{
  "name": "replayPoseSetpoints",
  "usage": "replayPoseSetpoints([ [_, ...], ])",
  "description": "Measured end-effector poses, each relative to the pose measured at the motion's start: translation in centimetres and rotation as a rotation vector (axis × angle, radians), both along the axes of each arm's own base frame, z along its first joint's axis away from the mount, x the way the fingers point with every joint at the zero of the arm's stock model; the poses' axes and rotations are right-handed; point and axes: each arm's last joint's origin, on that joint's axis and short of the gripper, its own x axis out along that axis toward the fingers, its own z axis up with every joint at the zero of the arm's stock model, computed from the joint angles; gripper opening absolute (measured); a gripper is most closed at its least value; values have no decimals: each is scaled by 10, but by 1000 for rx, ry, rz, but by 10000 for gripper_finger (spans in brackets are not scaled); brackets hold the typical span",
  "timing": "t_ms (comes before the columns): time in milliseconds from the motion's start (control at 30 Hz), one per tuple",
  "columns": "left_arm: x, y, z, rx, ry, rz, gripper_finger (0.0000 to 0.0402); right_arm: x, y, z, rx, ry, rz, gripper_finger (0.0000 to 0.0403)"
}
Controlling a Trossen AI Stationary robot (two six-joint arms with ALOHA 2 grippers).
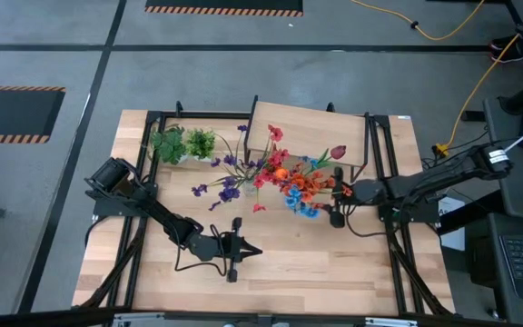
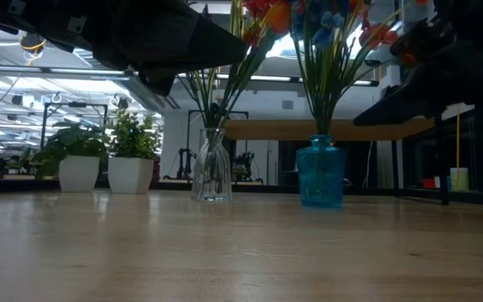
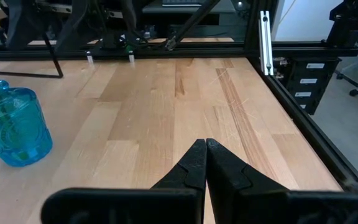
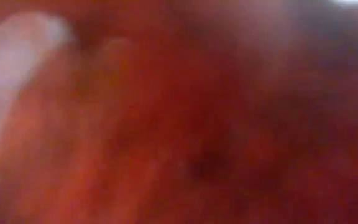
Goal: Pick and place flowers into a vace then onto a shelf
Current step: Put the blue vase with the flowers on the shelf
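Flowers with orange-red and blue blooms (image 1: 300,191) stand with their green stems in a blue glass vase (image 2: 321,172). Purple and red-pink sprays (image 1: 234,177) stand in a clear glass vase (image 2: 212,168). A dark red bud (image 1: 338,152) sticks out toward the shelf (image 1: 307,132), a light-wood board on black legs at the table's far side. My right gripper (image 1: 332,193) is level with the orange blooms at their right side; its wrist view is filled by a red blur. My left gripper (image 1: 260,250) hovers shut over bare table near the front, touching nothing.
Two green leafy tufts in white pots (image 2: 78,172) (image 2: 132,172) stand at the far left of the table. Black frame rails (image 1: 379,182) run along the table's sides. Bare wood (image 3: 185,106) lies in front of my left gripper (image 3: 205,144).
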Motion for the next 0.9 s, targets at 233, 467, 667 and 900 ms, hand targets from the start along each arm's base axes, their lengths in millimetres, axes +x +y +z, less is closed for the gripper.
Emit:
replayPoseSetpoints([
  [233,0,0,0,0,0,0,3,14,-1,-5,-11,-46,-23,276],
  [467,0,-1,0,0,0,-2,3,26,-12,-19,18,-40,-122,276],
  [667,0,-1,0,0,0,-2,3,35,-15,-28,21,-66,-141,276],
  [900,0,-1,0,0,0,-2,3,42,-15,-35,19,-89,-140,276],
])
